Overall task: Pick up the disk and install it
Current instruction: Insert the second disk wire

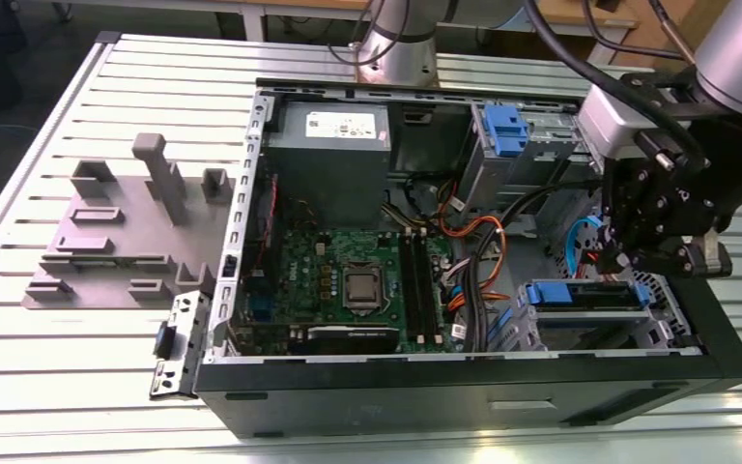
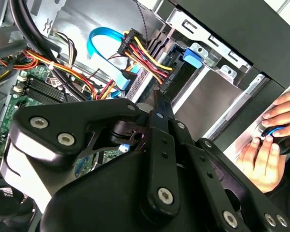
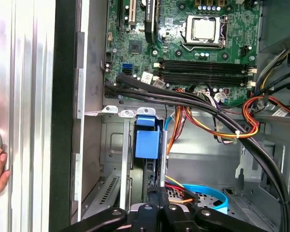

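Item: flat silver hard-drive disk with blue plastic side rails (image 1: 586,296). It sits in the drive bay at the near right corner of the open black computer case (image 1: 474,387) in the exterior view, seen edge-on: a blue rail face with a silver band below it. In the first wrist view the disk (image 3: 148,145) shows a blue plastic end tab between grey metal bay walls.

Black multi-link tool (image 1: 648,253): hangs over the bay, just above the disk's right end; its jaws look drawn together. Whether they touch the disk cannot be told.

Green motherboard (image 1: 345,280): case floor, left of the bay.

Orange, yellow and red cable bundle (image 1: 474,251): between motherboard and bay.

Ribbed silver metal desk (image 1: 74,367): carries the case.

Grey plastic fixture block (image 1: 113,232): on the desk, left of the case.
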Controlling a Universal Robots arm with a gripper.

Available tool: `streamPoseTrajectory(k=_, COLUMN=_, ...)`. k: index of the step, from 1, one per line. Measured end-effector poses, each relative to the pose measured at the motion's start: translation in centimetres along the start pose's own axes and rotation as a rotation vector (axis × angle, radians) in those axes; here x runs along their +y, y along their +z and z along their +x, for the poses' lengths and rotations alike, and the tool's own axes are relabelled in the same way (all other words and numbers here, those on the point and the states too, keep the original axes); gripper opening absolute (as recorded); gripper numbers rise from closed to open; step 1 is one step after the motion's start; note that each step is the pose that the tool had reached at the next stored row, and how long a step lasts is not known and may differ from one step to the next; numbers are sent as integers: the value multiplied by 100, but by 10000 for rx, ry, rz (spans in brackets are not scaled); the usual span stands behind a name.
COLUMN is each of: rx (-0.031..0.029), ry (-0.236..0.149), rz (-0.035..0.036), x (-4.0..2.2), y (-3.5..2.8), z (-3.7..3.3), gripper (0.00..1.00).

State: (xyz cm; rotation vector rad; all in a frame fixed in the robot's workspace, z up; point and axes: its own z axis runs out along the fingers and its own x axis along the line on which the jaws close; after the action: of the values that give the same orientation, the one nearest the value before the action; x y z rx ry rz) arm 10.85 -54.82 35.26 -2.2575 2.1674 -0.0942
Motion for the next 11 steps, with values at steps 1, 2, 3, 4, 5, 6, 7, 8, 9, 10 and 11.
streamPoseTrajectory(k=1, rx=-1, ry=0, rz=0, x=0, y=-3, z=-7, gripper=11)
streamPoseTrajectory(k=2, rx=-1, ry=0, rz=0, x=-1, y=-8, z=-16, gripper=11)
streamPoseTrajectory(k=3, rx=0, ry=0, rz=0, x=-1, y=-11, z=-25, gripper=11)
streamPoseTrajectory(k=4, rx=-1, ry=0, rz=0, x=-2, y=-14, z=-35, gripper=11)
streamPoseTrajectory(k=5, rx=0, ry=0, rz=0, x=-3, y=-18, z=-44, gripper=11)
streamPoseTrajectory(k=6, rx=-1, ry=-1, rz=0, x=-3, y=-22, z=-53, gripper=11)
streamPoseTrajectory(k=7, rx=0, ry=0, rz=0, x=-4, y=-28, z=-61, gripper=11)
streamPoseTrajectory(k=8, rx=0, ry=0, rz=0, x=-4, y=-34, z=-69, gripper=11)
streamPoseTrajectory(k=9, rx=0, ry=0, rz=0, x=-5, y=-40, z=-76, gripper=11)
streamPoseTrajectory(k=10, rx=-1, ry=0, rz=0, x=-6, y=-46, z=-84, gripper=11)
streamPoseTrajectory(k=11, rx=-1, ry=0, rz=0, x=-6, y=-53, z=-90, gripper=11)
